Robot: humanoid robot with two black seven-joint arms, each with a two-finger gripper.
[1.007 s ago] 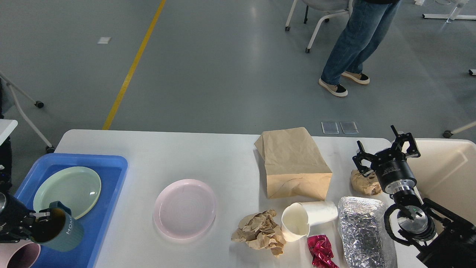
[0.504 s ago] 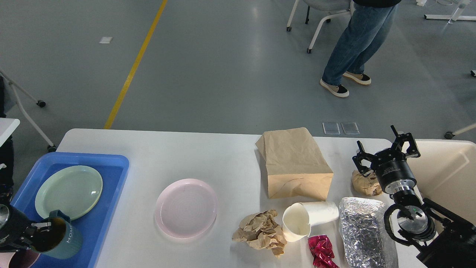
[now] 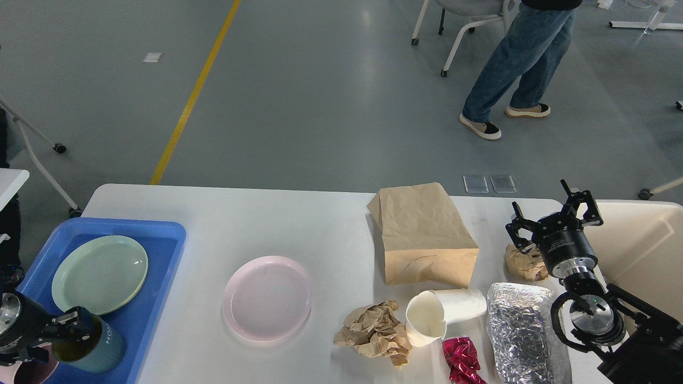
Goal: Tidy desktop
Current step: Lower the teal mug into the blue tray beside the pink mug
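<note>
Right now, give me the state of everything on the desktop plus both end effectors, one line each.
left end effector: shut on teal mug
teal mug: upright, in blue tray
green plate: flat, in the tray
pink plate: flat on desktop, empty
paper bag: lying flat
paper cup: tipped on its side
brown paper wad: crumpled
foil pouch: lying flat
right end effector: open, holding nothing

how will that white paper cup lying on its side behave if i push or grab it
The white paper cup lies on its side on the desktop, so a push would probably roll it. It looks thin-walled and empty: likely light, and apt to crush under a firm pinch.
</note>
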